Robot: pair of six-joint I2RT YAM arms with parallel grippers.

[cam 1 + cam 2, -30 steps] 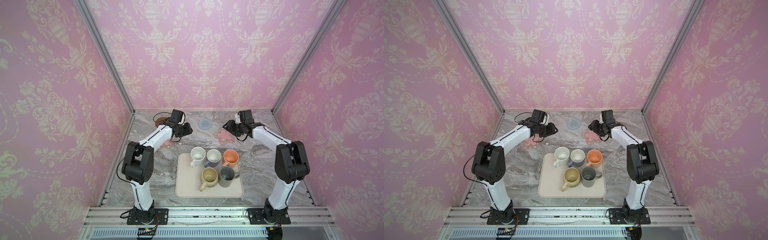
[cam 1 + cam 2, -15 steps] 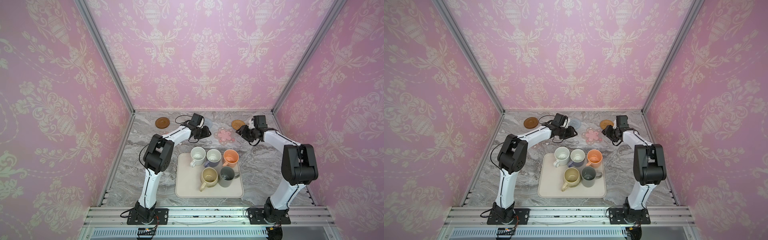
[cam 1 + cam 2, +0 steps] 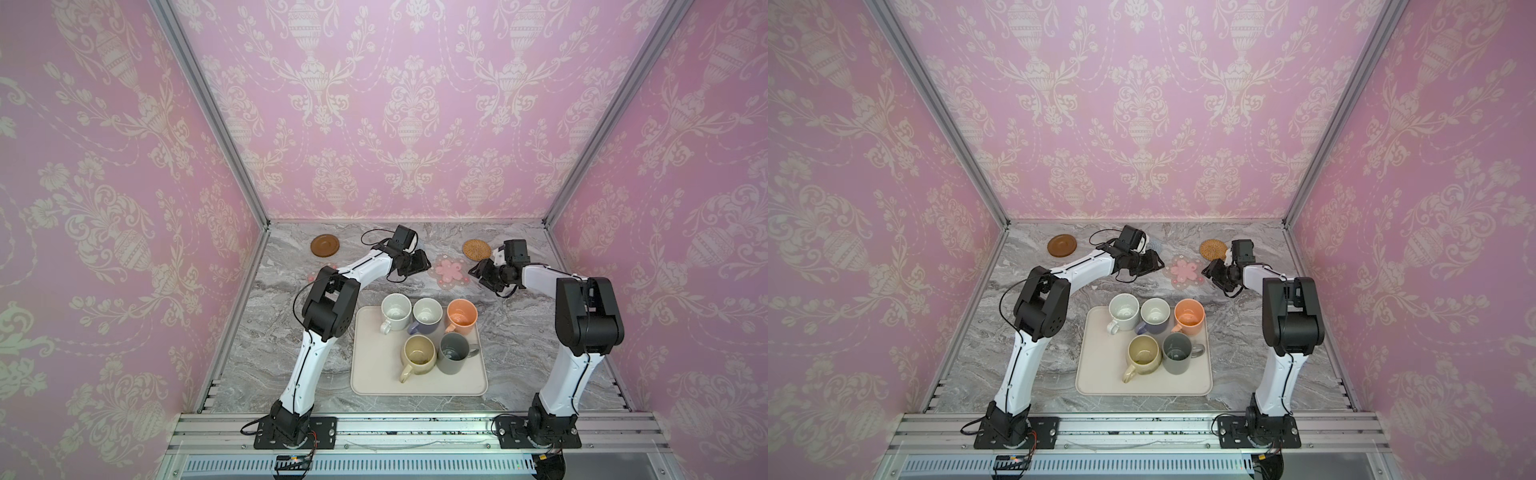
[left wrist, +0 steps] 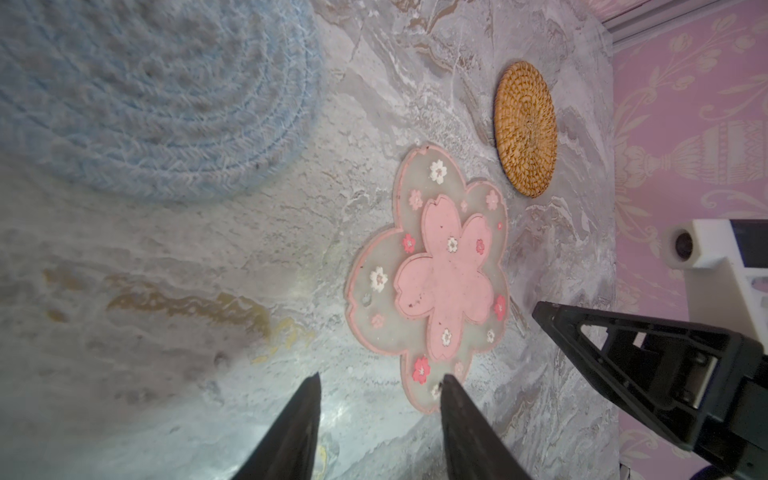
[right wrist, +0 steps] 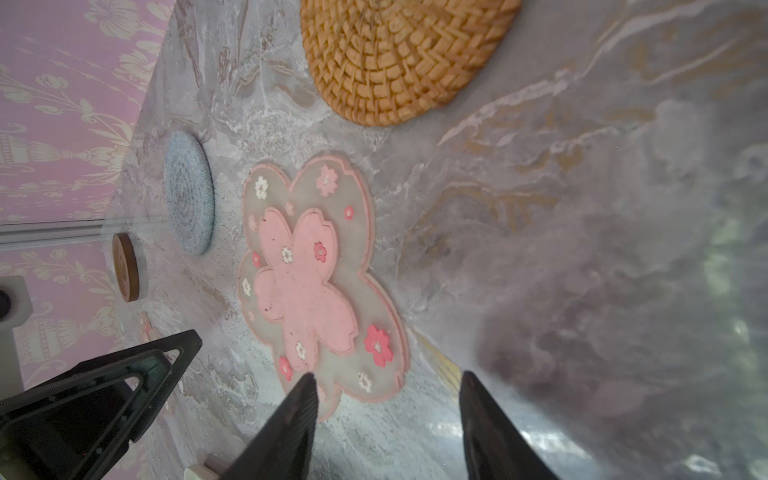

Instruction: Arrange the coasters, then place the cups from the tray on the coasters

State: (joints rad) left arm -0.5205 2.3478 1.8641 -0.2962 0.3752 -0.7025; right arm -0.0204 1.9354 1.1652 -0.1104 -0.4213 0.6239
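Left wrist view: left hand [image 4: 381, 376] apart, empty, beside pink flower-shaped coaster [image 4: 440, 270] on grey marble table [image 4: 166, 291]. Right hand [image 5: 388, 374] apart, empty, at opposite edge. Five handled mugs [image 3: 428, 313] upright on beige rounded tray [image 3: 374, 370].

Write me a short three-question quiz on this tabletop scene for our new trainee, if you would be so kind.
1. True or false: the grey cup stands on the tray.
2. Choose one: the fully visible pink flower coaster lies A) on the tray, B) on the table between the left gripper and the right gripper, C) under the grey cup.
3. In a few words: what do the two pairs of jaws hold?

Key: 1 true; 2 B; 3 nothing, both pairs stand open and empty.
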